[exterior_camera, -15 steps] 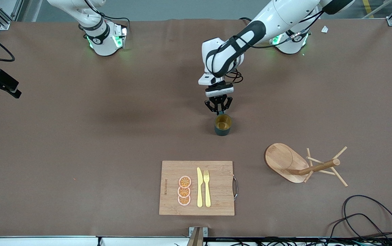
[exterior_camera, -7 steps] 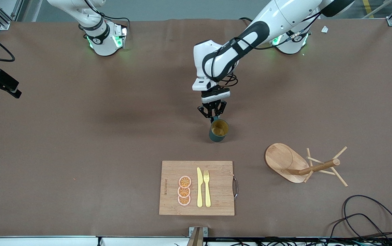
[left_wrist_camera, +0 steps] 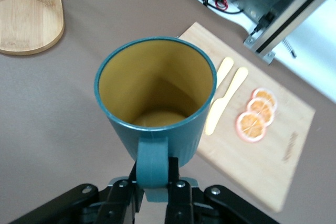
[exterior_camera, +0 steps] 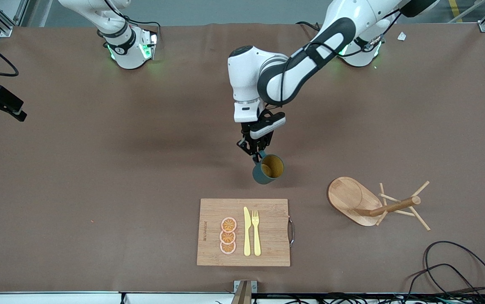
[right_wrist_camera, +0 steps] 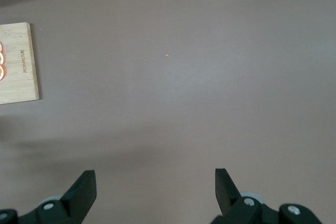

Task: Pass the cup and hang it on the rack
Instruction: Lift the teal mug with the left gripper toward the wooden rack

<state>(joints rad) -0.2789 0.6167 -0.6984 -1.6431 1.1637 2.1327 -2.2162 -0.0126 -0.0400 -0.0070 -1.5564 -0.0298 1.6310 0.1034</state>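
The dark teal cup [exterior_camera: 268,169] with a mustard-yellow inside hangs tilted in the air over the bare table, above the spot between the cutting board and the arms. My left gripper [exterior_camera: 258,156] is shut on its loop handle; in the left wrist view the handle [left_wrist_camera: 153,162] sits clamped between the two fingers [left_wrist_camera: 155,182], with the cup's mouth [left_wrist_camera: 155,85] facing the camera. The wooden rack [exterior_camera: 373,202] stands upright on its base toward the left arm's end of the table, its pegs [exterior_camera: 415,207] splayed. My right gripper [right_wrist_camera: 155,188] is open over bare table and at the far left edge of the front view.
A wooden cutting board [exterior_camera: 208,230] with several orange slices [exterior_camera: 228,235], a yellow knife [exterior_camera: 247,231] and a fork [exterior_camera: 256,232] lies near the front edge. The rack's oval base shows in the left wrist view [left_wrist_camera: 23,17]. Black cables [exterior_camera: 449,270] coil at the front corner.
My left gripper has lifted the cup off the table, swung it toward the cutting board and tilted it. The right arm has not moved.
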